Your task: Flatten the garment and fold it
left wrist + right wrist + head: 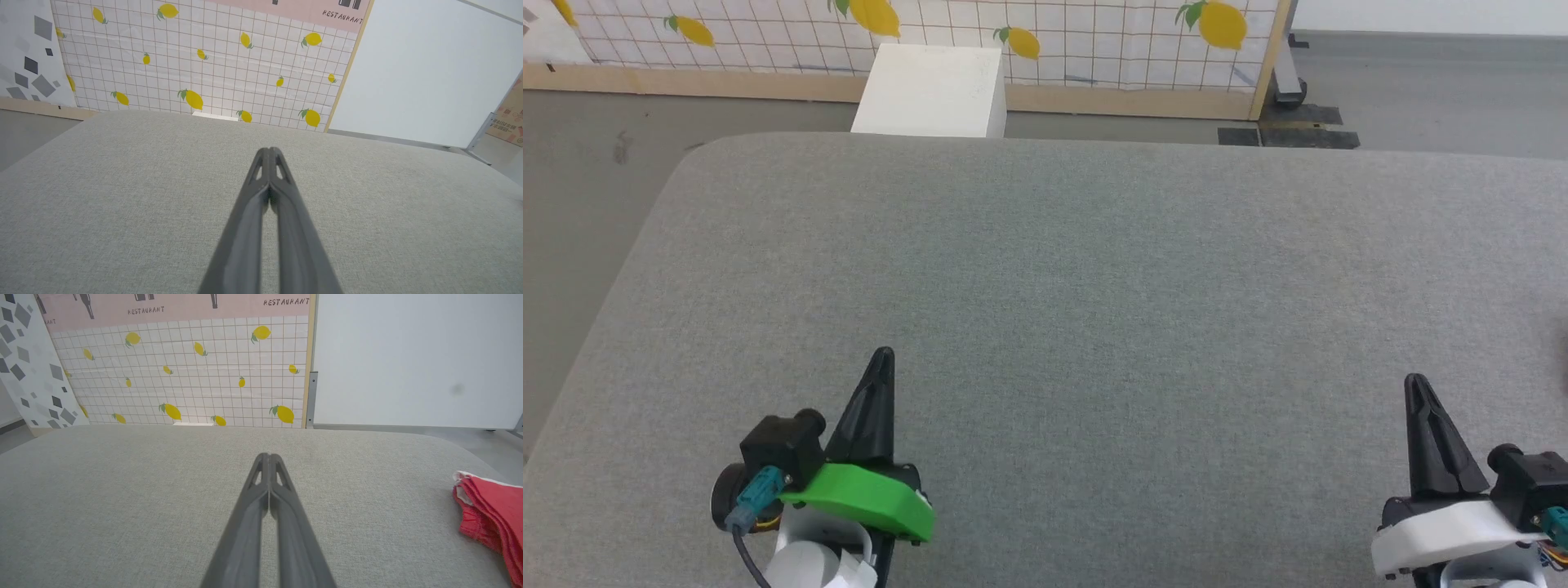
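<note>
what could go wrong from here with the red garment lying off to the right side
1. The garment lies bunched near the table edge, far from the left pincer; a careless tug may drag it off.
2. Its layers are stacked, so the right pincer could pinch several at once.
3. Both pincers are shut; reaching in closed would only shove the cloth.

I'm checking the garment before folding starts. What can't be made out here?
- Garment: right wrist view, cut off by the right edge; outline and print hidden.
- Table: head view, right end cut off by the picture's edge.
- Dark smudge: head view, right edge, too blurred to identify.
</note>
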Controlling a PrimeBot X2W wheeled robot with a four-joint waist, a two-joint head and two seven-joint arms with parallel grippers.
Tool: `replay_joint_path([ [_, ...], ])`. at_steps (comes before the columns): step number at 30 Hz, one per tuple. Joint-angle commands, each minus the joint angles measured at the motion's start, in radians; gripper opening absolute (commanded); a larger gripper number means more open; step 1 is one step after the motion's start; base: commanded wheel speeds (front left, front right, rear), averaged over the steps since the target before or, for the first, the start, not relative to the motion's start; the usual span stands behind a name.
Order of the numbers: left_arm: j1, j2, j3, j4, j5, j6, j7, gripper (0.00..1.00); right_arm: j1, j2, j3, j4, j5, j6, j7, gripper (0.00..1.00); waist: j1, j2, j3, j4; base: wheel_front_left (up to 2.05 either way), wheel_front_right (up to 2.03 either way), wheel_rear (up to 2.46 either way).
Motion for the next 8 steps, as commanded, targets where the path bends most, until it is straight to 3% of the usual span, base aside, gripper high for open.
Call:
replay_joint_path([
  [1,0.013,-0.001,0.006,-0.009,0.023,0.009,0.005,0.00,-0.008,0.001,0.005,-0.008,-0.005,0.000,0.006,0.00,0.0000,0.0000,-0.001,0.000,0.00,0.00,0.00],
  [8,0.019,-0.001,0.015,-0.020,0.043,0.017,0.023,0.00,-0.012,0.001,0.016,-0.014,-0.010,0.000,0.023,0.00,0.0000,0.0000,-0.004,-0.002,0.00,0.00,0.00],
])
